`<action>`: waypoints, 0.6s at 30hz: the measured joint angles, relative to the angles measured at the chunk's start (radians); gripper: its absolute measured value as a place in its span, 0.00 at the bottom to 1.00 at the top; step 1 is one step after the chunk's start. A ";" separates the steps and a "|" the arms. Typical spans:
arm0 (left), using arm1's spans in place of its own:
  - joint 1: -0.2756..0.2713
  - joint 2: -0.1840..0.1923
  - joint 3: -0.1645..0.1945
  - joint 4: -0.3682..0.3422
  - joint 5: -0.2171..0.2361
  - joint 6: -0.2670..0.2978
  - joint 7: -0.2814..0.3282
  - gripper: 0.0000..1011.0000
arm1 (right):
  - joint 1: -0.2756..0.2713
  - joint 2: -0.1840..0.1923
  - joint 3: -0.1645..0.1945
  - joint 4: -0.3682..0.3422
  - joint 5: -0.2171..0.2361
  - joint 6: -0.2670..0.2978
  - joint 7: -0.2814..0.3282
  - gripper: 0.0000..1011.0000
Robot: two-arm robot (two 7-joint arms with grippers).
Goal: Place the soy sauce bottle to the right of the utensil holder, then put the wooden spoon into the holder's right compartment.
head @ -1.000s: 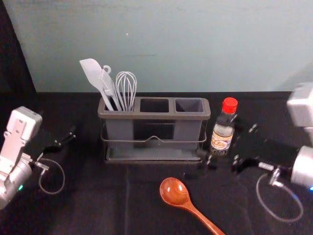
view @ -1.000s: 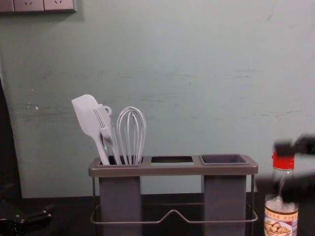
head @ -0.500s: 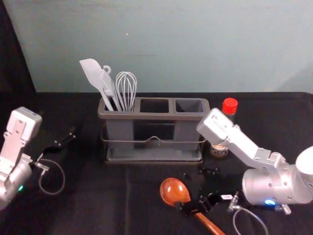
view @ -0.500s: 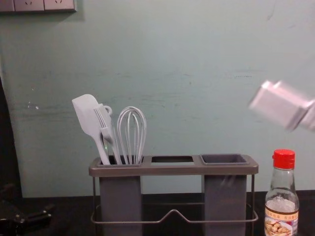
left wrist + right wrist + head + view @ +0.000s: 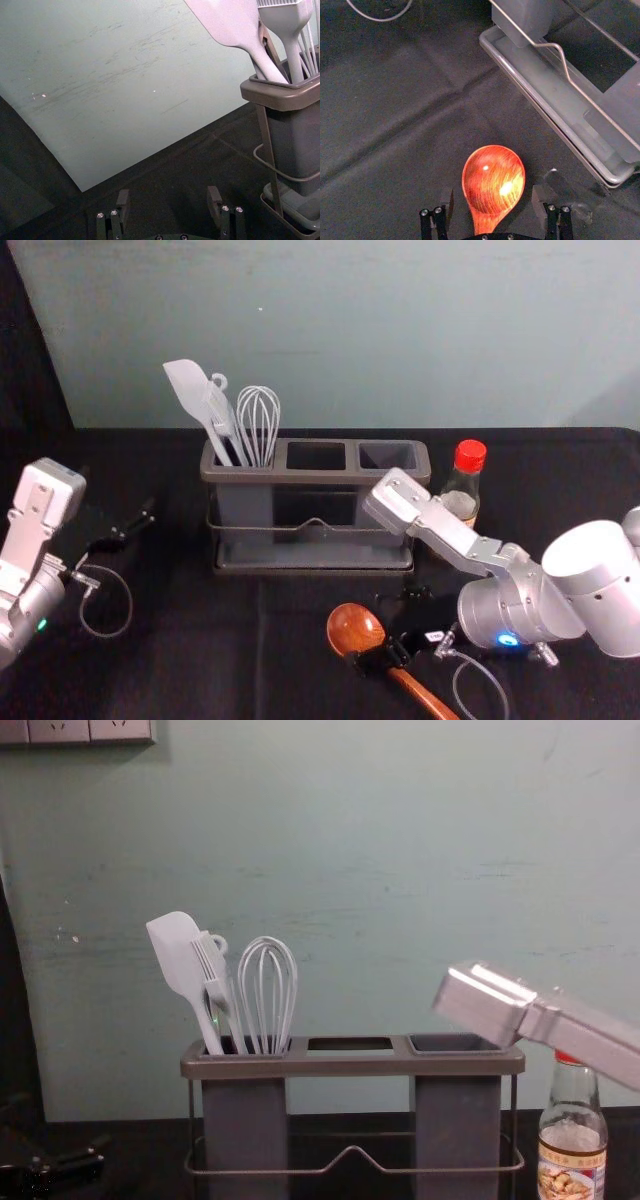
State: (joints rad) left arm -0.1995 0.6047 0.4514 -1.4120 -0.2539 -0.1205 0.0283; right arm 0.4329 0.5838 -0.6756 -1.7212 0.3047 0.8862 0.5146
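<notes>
My right gripper (image 5: 386,628) is low over the table at the wooden spoon (image 5: 353,627), around the neck below its bowl. In the right wrist view the open right gripper (image 5: 492,202) has the spoon (image 5: 492,177) between its fingers, with dark gaps on both sides. The soy sauce bottle (image 5: 466,483) stands upright just right of the utensil holder (image 5: 315,478), partly behind my right arm; in the chest view the bottle's label (image 5: 571,1175) faces forward. The left gripper (image 5: 148,515) is parked at the left, open in its wrist view (image 5: 168,201).
A white spatula (image 5: 190,390), a brush and a whisk (image 5: 258,420) stand in the holder's left compartment. The middle and right compartments (image 5: 388,455) hold nothing visible. A pale wall (image 5: 400,330) rises behind the black-covered table.
My right gripper has left the bottle and come down toward the front to the spoon, lately shifting slightly left. The bottle stays upright where it was. My left arm has not moved.
</notes>
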 joint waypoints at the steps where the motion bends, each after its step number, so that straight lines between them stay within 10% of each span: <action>1: 0.000 0.000 0.000 0.000 0.000 0.000 0.000 1.00 | 0.003 -0.006 -0.001 0.008 -0.002 0.001 0.003 0.99; 18: 0.000 0.000 0.000 0.000 0.000 0.000 0.000 1.00 | 0.036 -0.082 -0.015 0.098 -0.059 -0.015 0.020 0.99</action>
State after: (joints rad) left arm -0.1995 0.6047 0.4514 -1.4120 -0.2539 -0.1205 0.0283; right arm 0.4686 0.5020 -0.6909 -1.6232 0.2456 0.8709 0.5343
